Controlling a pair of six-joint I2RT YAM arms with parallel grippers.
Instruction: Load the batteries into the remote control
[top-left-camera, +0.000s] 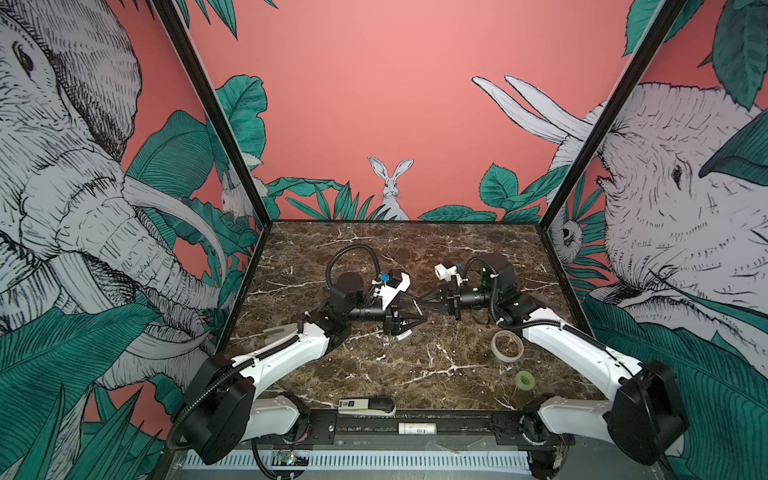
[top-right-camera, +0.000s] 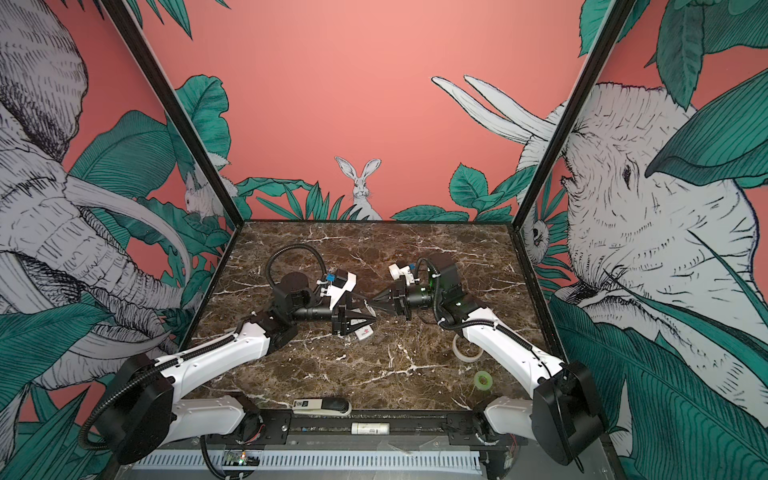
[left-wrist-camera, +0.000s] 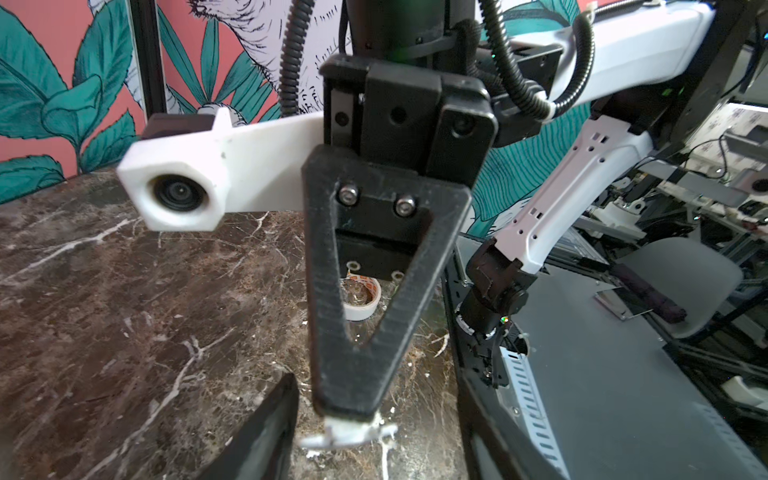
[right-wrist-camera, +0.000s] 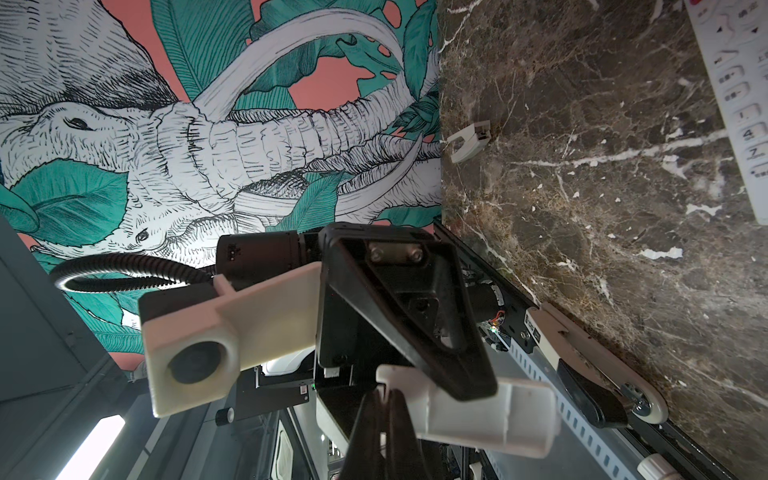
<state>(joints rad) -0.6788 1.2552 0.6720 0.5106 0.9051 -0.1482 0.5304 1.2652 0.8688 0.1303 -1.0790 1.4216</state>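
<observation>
Two stories: right gripper (top-left-camera: 420, 300) pinched tight; left gripper (top-right-camera: 370, 323) straddles the small white plastic piece the right one holds. Gripping it? Cannot tell.

Bright, even light; soft shadows; top views bowed at edges; wrist foregrounds blurred.

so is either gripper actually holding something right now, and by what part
The right gripper pinches a small white plastic piece by one end; the left gripper is open around it, with no clear contact.
</observation>
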